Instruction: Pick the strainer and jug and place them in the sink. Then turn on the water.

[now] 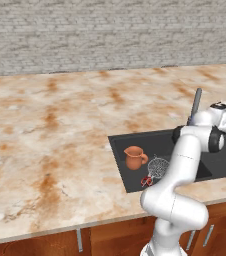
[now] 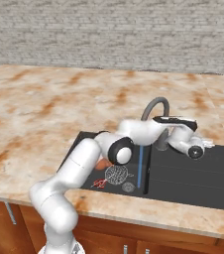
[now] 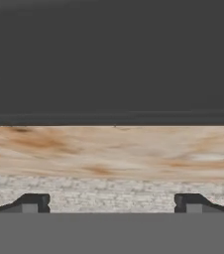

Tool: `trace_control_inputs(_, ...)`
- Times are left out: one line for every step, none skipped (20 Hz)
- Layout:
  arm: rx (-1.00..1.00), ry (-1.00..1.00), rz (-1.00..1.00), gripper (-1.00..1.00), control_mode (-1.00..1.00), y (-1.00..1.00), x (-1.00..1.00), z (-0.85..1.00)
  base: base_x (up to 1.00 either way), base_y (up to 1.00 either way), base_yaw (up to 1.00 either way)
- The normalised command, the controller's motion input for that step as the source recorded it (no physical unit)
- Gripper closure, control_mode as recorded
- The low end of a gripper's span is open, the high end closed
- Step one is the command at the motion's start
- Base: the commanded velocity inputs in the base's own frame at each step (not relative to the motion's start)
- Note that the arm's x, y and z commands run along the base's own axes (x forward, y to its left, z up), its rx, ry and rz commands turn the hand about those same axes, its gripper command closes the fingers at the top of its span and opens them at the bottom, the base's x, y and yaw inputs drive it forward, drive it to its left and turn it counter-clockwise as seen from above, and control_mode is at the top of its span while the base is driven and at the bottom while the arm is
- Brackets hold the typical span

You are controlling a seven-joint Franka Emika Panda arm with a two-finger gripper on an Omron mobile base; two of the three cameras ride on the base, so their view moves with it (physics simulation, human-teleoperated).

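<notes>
Jug point(image 1: 134, 157) and strainer point(image 1: 158, 166) both lie in the sink point(image 1: 119, 150), at its left end near the front edge. Water is running from the faucet point(image 2: 155, 110). Tool point(image 3: 112, 202) spread wide, holding nothing. Faucet lever judged stiff and smooth; push at its end.

Terracotta-orange jug point(image 1: 134, 157), dark sink point(image 1: 119, 150)

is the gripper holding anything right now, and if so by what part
Nothing is held. The gripper has its jaws wide apart with nothing between them; the jug and strainer lie in the sink.
</notes>
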Motion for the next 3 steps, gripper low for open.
trace_control_inputs(0.00,0.00,-0.24,-1.00,-1.00,-0.47,-0.48,-0.21,0.00,0.00,0.00)
trace_control_inputs(0.00,0.00,-0.24,-1.00,-1.00,-0.44,-0.57,-0.01,0.00,0.00,0.00)
trace_control_inputs(0.01,0.00,-0.23,-1.00,-1.00,-0.46,-0.57,0.00,0.00,0.00,0.00)
